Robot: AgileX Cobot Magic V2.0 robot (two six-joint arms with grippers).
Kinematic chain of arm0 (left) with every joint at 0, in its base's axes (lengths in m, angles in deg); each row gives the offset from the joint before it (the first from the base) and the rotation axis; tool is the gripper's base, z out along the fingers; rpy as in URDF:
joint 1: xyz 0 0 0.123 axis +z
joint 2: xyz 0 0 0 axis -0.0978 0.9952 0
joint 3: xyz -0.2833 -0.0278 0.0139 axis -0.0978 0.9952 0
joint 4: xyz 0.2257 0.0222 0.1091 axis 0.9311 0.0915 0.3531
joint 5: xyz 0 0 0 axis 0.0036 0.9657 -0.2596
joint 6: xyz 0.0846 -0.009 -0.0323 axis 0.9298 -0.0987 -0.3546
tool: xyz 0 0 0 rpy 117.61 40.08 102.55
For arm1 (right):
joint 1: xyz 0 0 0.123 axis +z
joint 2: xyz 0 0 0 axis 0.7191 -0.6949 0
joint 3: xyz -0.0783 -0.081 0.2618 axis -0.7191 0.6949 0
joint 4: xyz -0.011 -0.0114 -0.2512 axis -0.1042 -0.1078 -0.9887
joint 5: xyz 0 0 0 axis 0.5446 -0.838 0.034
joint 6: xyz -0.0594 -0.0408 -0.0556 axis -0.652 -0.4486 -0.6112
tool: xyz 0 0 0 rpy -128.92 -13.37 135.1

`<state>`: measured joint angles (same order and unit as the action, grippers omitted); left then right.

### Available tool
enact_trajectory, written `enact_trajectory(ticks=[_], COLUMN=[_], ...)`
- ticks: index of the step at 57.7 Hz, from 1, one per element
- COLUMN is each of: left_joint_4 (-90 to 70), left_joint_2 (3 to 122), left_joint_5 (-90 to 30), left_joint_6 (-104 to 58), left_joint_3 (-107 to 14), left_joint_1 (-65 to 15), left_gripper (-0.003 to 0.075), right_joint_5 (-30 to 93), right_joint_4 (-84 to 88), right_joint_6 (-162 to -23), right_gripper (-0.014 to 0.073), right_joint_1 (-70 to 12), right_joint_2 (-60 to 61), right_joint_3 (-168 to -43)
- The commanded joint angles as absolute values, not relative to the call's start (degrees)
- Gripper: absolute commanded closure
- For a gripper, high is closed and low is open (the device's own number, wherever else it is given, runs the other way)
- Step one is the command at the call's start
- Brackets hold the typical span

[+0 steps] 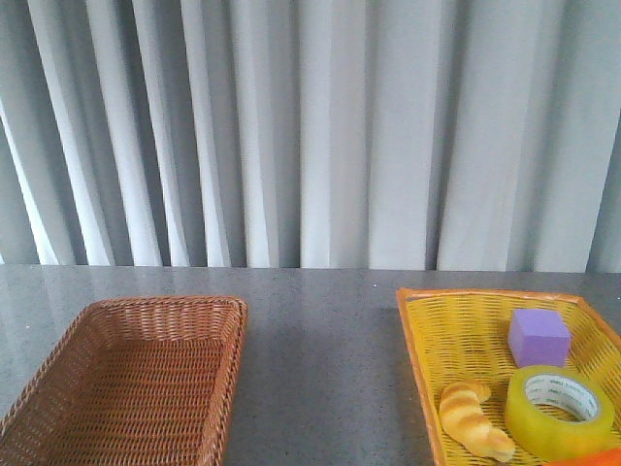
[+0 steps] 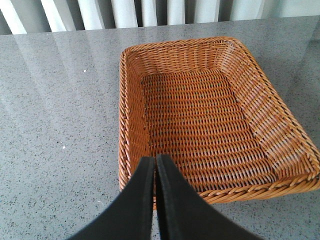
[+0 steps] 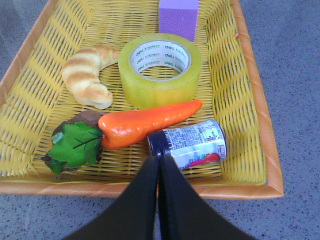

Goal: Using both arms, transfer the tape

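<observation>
The tape (image 3: 160, 69) is seen lying flat, core upward, in the yellow basket (image 1: 427, 335) toward the table's near right corner.

Around it the basket is crowded: a croissant toy (image 3: 90, 75) is set just beside the roll, a purple block (image 3: 178, 17) just behind it, and a toy carrot (image 3: 145, 122) lies across its near side, touching it. A small can (image 3: 189, 145) is laid against the carrot. The right gripper (image 3: 158, 165) is held over the basket's near rim, fingers pressed together on nothing. The left gripper (image 2: 155, 165) is likewise clenched and unloaded, over the near rim of the brown wicker basket (image 2: 125, 115) toward the near left corner.
</observation>
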<state>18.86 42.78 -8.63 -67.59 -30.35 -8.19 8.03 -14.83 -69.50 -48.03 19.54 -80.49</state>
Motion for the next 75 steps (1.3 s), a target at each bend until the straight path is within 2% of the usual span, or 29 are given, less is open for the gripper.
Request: enact_trajectory(ticks=[1, 7, 13, 23, 25, 30, 37, 58, 75], left_joint_4=[18.82, 18.87, 18.94, 18.94, 18.94, 18.94, 18.94, 18.94, 18.84], left_joint_2=[42.86, 42.86, 42.86, 42.86, 42.86, 42.86, 42.86, 42.86, 42.86], left_joint_5=[-11.94, -11.87, -12.0, -12.41, -12.41, -12.41, -12.55, -13.48, -13.62], left_joint_6=[-67.79, -67.79, -67.79, -67.79, -67.79, -67.79, -67.79, -67.79, -67.79], left_joint_3=[-32.25, -32.25, -32.25, -32.25, -32.25, -32.25, -32.25, -32.25, -32.25], left_joint_1=[-8.09, -8.09, -8.09, -8.09, -8.09, -8.09, -8.09, -8.09, -8.09], left_gripper=[0.0706, 0.0639, 0.0512, 0.0246, 0.0207, 0.0142, 0.0129, 0.0129, 0.0129], right_joint_5=[11.63, 11.56, 11.51, 11.13, 11.13, 11.13, 11.13, 11.29, 3.03], right_joint_4=[-15.71, -15.71, -15.71, -15.71, -15.66, -15.66, -15.58, -13.99, -8.4], right_joint_6=[-69.44, -69.87, -71.35, -71.59, -71.59, -71.59, -71.53, -71.34, -76.85], right_gripper=[0.0594, 0.0571, 0.0487, 0.0217, 0.0153, 0.0057, 0.0001, 0.0025, 0.0043], right_joint_1=[-48.53, -48.53, -48.53, -48.53, -48.53, -48.53, -48.53, -48.53, -48.34], right_joint_2=[19.19, 19.19, 19.19, 19.19, 19.19, 19.19, 19.19, 18.57, 5.85], right_joint_3=[-82.22, -82.22, -82.22, -82.22, -82.22, -82.22, -82.22, -83.09, -94.97])
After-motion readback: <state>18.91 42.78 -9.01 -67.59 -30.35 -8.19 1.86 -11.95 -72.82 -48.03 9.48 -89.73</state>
